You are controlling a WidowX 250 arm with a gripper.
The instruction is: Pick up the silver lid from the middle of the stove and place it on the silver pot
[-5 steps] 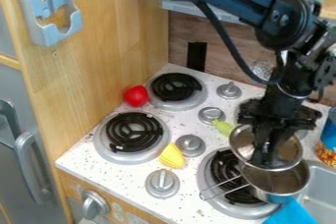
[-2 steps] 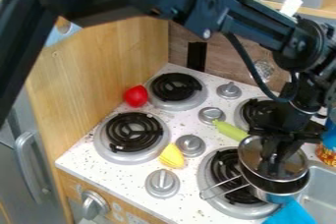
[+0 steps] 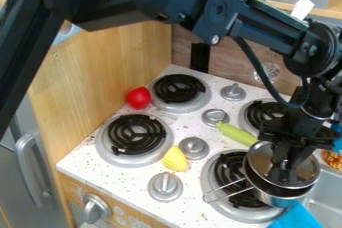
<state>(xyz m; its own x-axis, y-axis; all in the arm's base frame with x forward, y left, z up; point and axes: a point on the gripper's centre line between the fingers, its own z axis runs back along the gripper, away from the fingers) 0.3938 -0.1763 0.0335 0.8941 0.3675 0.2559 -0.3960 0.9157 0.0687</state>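
At the right, the gripper hangs over the front right burner, shut on the lid. This round lid with a metal rim rests at a slight tilt over the mouth of a small silver pot. Part of the pot's opening shows as a dark gap along the lid's lower edge. The pot's wire handle points left across the burner coil. Just behind the lid, a light green toy lies between the right burners.
A yellow toy lies between the front knobs, and a red toy sits by the wooden wall. Blue cloth lies at the front edge, beside the sink. Metal knobs stand between the burners.
The gripper and lid have moved right and down onto the pot, the lid now covering more of its mouth. More of the green toy and back right burner shows.
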